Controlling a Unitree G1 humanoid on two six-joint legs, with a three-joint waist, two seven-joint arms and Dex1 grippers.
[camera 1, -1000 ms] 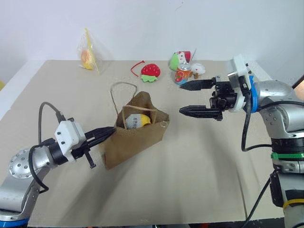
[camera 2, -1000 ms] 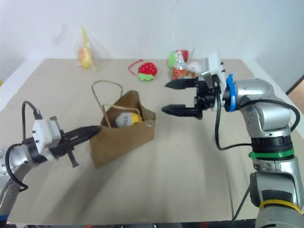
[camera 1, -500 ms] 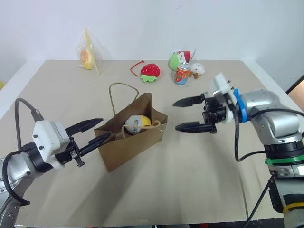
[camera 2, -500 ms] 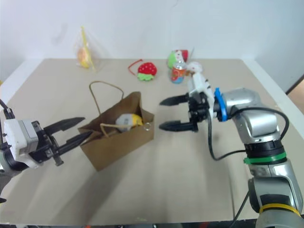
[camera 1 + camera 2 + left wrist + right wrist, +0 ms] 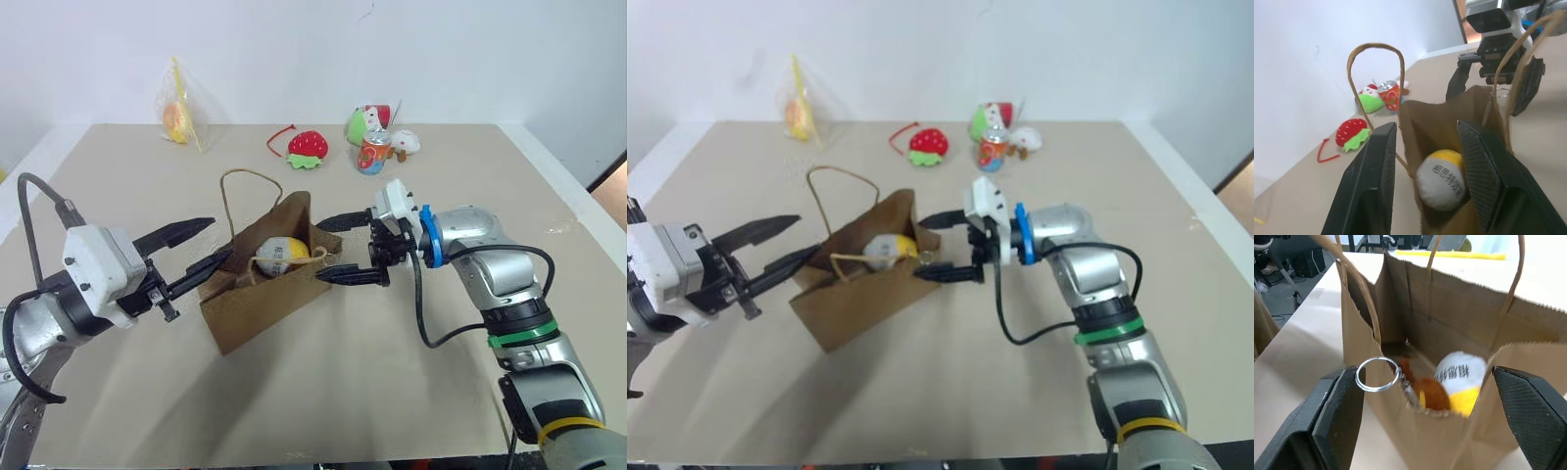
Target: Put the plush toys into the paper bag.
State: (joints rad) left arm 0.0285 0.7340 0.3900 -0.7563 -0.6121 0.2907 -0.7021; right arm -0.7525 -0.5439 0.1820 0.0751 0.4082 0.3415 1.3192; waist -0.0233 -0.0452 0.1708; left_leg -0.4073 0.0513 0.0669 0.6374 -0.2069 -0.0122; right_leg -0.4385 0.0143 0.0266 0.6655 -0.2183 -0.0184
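I see both plush toys, egg-shaped ball (image 5: 1459, 382) and orange-brown animal (image 5: 1431, 392), inside the paper bag (image 5: 269, 294), between my left gripper (image 5: 206, 245) and right gripper (image 5: 338, 248), both spread, holding nothing.

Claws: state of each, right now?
Left claw: open, holding nothing, at the paper bag.
Right claw: open, holding nothing, fingers either side of the bag's mouth.

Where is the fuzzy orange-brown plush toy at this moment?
The fuzzy orange-brown plush toy lies inside the brown paper bag, beside the white egg-shaped ball with a yellow top, as the right wrist view shows.
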